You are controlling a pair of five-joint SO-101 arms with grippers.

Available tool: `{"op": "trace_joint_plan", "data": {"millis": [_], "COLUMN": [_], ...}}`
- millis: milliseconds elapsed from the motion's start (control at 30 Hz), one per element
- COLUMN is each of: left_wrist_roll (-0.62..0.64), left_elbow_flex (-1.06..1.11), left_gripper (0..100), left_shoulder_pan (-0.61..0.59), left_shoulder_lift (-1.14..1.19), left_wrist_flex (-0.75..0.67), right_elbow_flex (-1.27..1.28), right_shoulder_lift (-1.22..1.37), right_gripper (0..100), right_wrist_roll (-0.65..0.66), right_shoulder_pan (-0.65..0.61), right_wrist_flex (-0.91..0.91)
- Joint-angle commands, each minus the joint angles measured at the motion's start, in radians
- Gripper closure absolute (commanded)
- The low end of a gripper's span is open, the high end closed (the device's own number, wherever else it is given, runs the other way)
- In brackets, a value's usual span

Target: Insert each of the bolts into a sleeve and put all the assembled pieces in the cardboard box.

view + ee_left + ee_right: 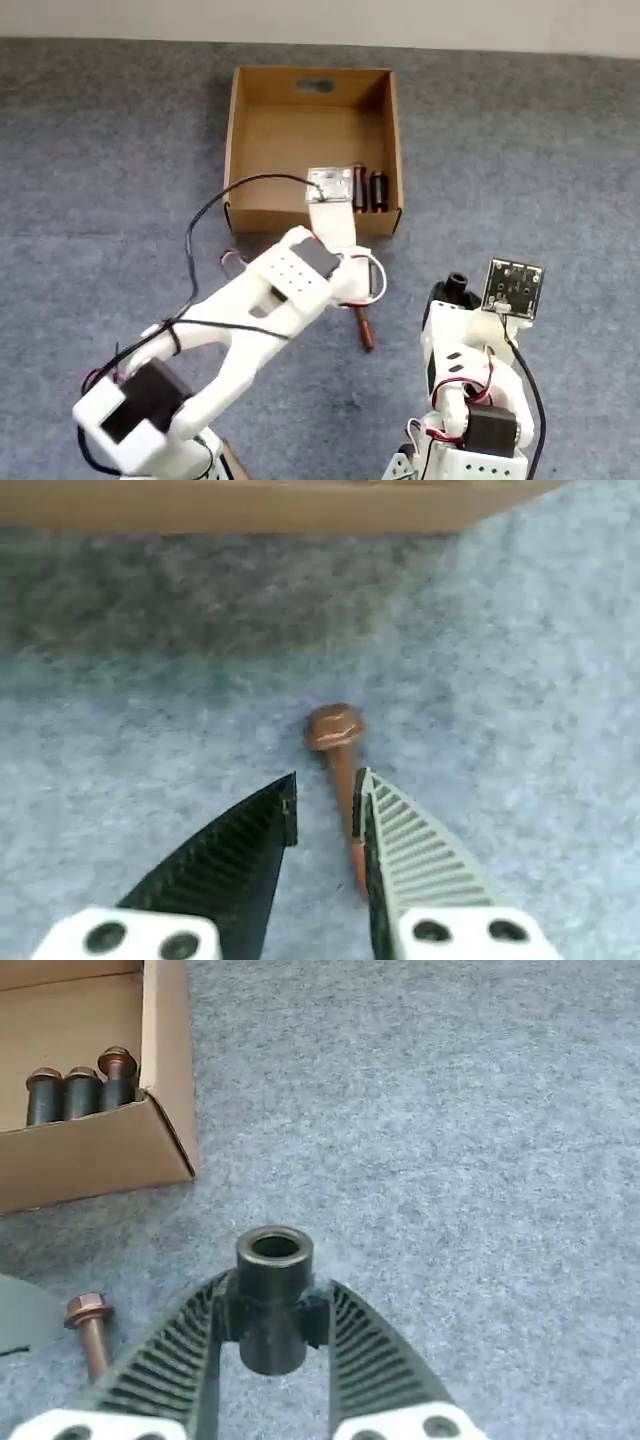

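In the high view the cardboard box (250, 220) sits upper centre on the grey carpeted tabletop (560, 150), with assembled pieces (378, 190) in its lower right corner. The loose bolt (364, 330) lies just below the box, partly hidden under the left arm. The left wrist view shows the left hand (325, 785) partly open astride that bolt. The shank is partly hidden behind the white finger, and nothing is gripped yet. The right wrist view shows the right hand (273, 1310) closed on an upright sleeve (274, 1260) with its bore facing up, a detail the high view barely gives. If the left hand closes off-centre, I judge it could roll the bolt aside or pinch it crooked, spoiling the insertion.
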Motion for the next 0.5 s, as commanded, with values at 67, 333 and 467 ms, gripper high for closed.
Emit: {"op": "trace_joint_plan", "data": {"millis": [67,333,467], "left_wrist_roll": [0.061,0.061,0.061], "left_elbow_flex": [-0.116,-0.170,-0.168], "left_gripper": [88,88,88], "left_shoulder_pan": [0.015,0.015,0.015], "left_shoulder_lift": [0.134,0.260,0.266], "left_wrist_flex": [0.009,0.011,0.011], "right_elbow_flex": [-0.007,-0.007,-0.007], "right_shoulder_lift": [-0.008,-0.008,-0.008], "right_gripper": [99.3,99.3,99.3], "right_wrist_roll": [-0.008,-0.005,-0.005], "right_shoulder_pan": [0.012,0.012,0.012], "right_wrist_flex": [-0.019,-0.018,-0.018]}}
